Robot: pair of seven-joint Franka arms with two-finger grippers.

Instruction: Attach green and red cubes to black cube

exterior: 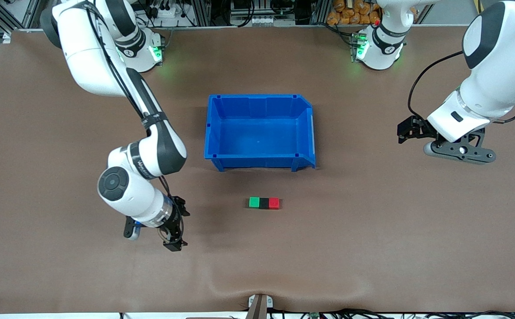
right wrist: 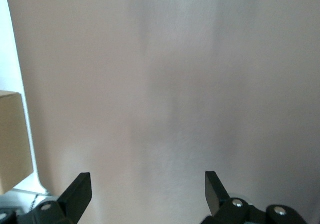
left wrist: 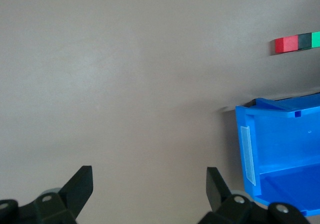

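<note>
Two arms are clad in glossy white shells, broken by dark grey joint bands and round dark grey end caps. Small lettering is printed on the dark bands near the bases and at the right arm's wrist. Green lights are lit at both white bases. Black cables are run along each arm, strapped down on the right one. The left pincer point(exterior: 405, 131) and the right pincer point(exterior: 174, 237) are made of matte black angular plastic, with silver screws set into their black mounts.

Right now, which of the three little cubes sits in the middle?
The black cube, touching the green cube toward the right arm's end and the red cube toward the left arm's.
</note>
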